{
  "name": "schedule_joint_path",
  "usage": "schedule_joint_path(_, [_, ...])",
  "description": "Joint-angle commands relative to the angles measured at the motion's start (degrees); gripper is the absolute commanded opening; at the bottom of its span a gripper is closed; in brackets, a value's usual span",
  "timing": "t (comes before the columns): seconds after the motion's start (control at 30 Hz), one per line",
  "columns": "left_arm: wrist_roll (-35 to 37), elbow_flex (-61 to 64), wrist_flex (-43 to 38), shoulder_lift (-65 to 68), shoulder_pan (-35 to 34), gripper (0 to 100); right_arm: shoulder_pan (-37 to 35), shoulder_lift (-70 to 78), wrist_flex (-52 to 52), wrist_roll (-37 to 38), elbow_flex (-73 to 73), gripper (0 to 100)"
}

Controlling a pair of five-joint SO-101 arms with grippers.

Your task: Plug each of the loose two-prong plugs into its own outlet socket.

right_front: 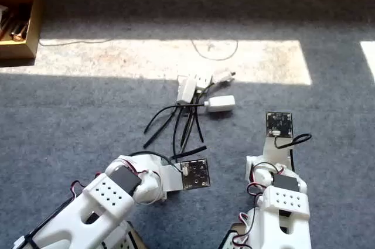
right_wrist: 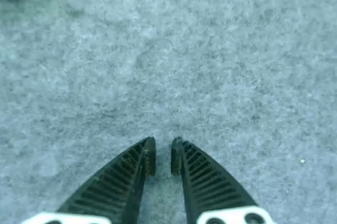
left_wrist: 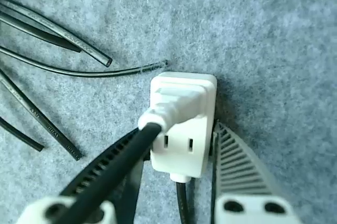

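One white socket block [left_wrist: 184, 147], two slots bare, with a white plug [left_wrist: 176, 103] on a black cord [left_wrist: 116, 171] seated beside them, lies on the grey carpet [left_wrist: 274, 34], the left jaws pressed against its sides. More white fittings [right_front: 220, 103] lie farther out by loose cords [right_front: 174, 129]. Right jaws hang nearly closed, empty, over carpet.

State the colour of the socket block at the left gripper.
White. The left wrist view shows the socket block best, at the left gripper.
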Motion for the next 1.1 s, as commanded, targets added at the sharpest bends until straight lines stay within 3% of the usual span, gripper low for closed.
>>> schedule_joint_path(0.0, [-3.87, -2.59, 2.29, -0.04, -0.66, 1, 0.31, -0.66, -1.01, -0.35, -0.22, 6.2])
schedule_joint_path(0.1, [-4.66, -6.02, 6.42, -0.04, -3.12, 0, 0.31, -0.66, -1.01, -0.35, -0.22, 6.2])
schedule_joint_path(0.33, [-11.60, -14.99, 11.52, -0.04, -17.01, 0, 0.31, -0.66, -1.10, -0.35, -0.22, 6.2])
schedule_joint_path(0.63, [-17.14, -30.02, 11.87, 0.48, -46.29, 0, 0.40, -0.66, -1.10, -0.35, -0.22, 6.2])
schedule_joint_path(0.87, [-20.66, -31.08, -0.88, 3.47, -67.74, 0, 0.48, -0.66, -1.01, -0.35, -0.22, 6.2])
schedule_joint_path(1.07, [-20.31, -38.99, -14.59, 23.25, -82.07, 0, 0.48, -0.66, -1.01, -0.35, -0.22, 6.2])
